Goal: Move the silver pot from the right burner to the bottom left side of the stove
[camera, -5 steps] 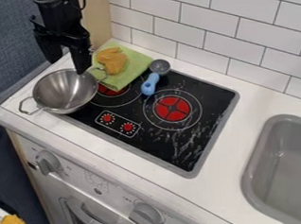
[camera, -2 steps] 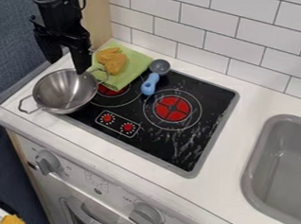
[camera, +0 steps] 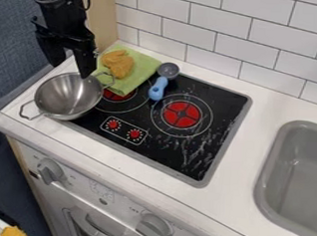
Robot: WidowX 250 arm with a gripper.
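At the upper left my black gripper (camera: 72,65) hangs over the back rim of the silver pot, its two fingers spread apart with nothing held between them. The silver pot (camera: 68,96) rests at the stove's left edge, partly over the white counter and partly over the left burner (camera: 119,94). One wire handle points to the front left, the other to the back right beside the green cloth. The right burner (camera: 181,114) on the black stove (camera: 211,125) has no pot on it.
A green cloth (camera: 144,65) with a yellow-orange toy food piece (camera: 119,63) on it lies behind the pot. A blue-handled grey spoon (camera: 158,88) rests on the stove's back part. The tiled wall (camera: 213,23) stands behind, and a grey sink (camera: 298,172) is at the right.
The pot's handles have not shifted. My gripper stays in nearly the same place, still open.
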